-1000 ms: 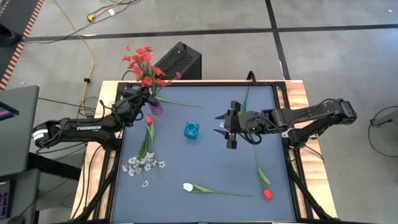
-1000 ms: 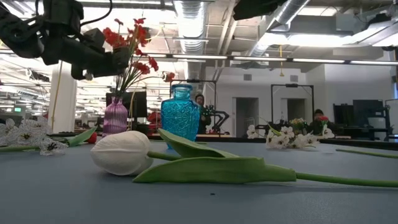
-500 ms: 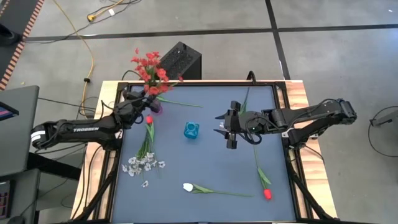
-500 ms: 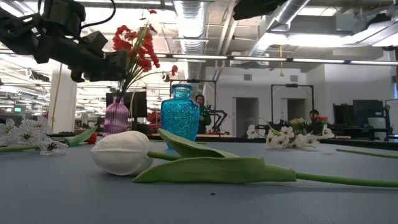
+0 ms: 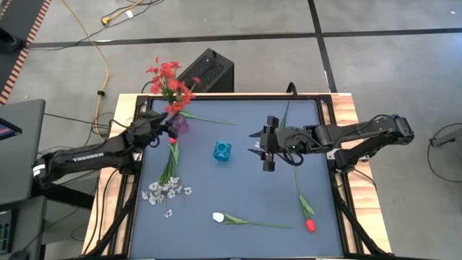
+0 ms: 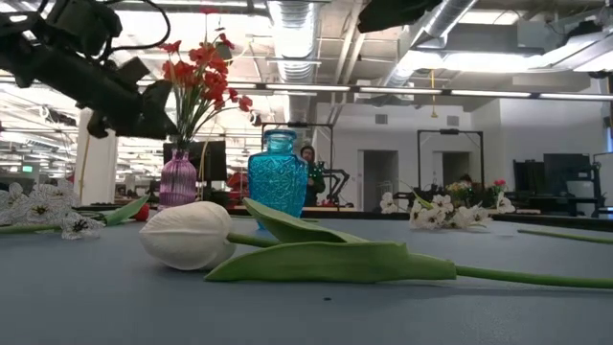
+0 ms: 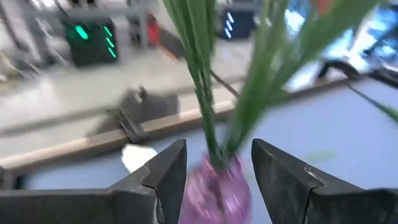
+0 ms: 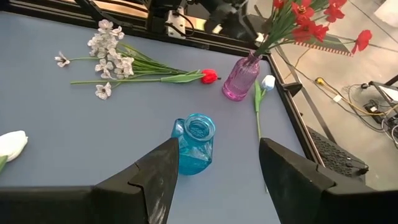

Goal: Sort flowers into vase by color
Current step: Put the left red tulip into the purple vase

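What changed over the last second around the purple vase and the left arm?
The left gripper let go of the red clustered spray and is still right at the purple glass vase; its fingers now stand open. The spray swung from leaning to more upright in the vase. The right gripper, blue glass vase and the flowers lying on the table stayed put.

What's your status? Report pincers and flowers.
Left pincer open at purple vase, red sprays standing in it. Right pincer open, empty, near blue vase. Tulips and white blossoms on table, unsorted. Nothing blocking.
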`<state>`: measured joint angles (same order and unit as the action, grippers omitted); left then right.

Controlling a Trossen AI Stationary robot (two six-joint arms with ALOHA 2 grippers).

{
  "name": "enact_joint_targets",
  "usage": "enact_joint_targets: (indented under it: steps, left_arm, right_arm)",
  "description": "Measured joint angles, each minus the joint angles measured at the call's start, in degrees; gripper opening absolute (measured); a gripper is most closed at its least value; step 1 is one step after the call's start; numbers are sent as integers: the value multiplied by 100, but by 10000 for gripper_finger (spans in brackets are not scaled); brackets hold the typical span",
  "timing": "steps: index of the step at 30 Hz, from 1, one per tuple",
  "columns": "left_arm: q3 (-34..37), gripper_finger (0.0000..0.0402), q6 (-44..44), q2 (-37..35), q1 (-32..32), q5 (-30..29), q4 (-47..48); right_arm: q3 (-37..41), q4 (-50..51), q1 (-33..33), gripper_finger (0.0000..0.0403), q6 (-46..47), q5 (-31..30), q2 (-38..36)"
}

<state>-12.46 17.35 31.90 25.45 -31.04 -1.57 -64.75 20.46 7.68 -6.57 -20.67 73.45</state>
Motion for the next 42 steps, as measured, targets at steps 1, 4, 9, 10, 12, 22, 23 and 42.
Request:
enact_joint_targets:
  steps: [1,4,9,10,12,22,23,42]
  left_arm:
    - [-78,170,139,-61,0,235,356]
    - [-355,170,371,-165,0,1140,1312]
    - [-910,170,408,-157,-78,2464,2555]
    - [-1011,170,467,-155,-115,2657,2837]
    - [-1150,170,899,-147,-199,2952,3283]
    - [-1163,169,3602,23,-1281,3812,3347]
    - [-1163,169,3757,84,-1425,3813,3241]
    - [-1220,169,6765,2102,-3630,2208,3265]
  right_arm:
    - [0,0,0,249,1,0,0]
    - [0,1,0,249,-3,2,0]
    - [0,1,0,249,-62,4,0]
    - [0,1,0,249,-105,4,0]
    - [0,1,0,249,-138,7,0]
    - [0,3,0,249,-140,7,0]
    - [0,1,-3,249,-145,7,0]
    - [-1,14,-61,249,-249,168,-2]
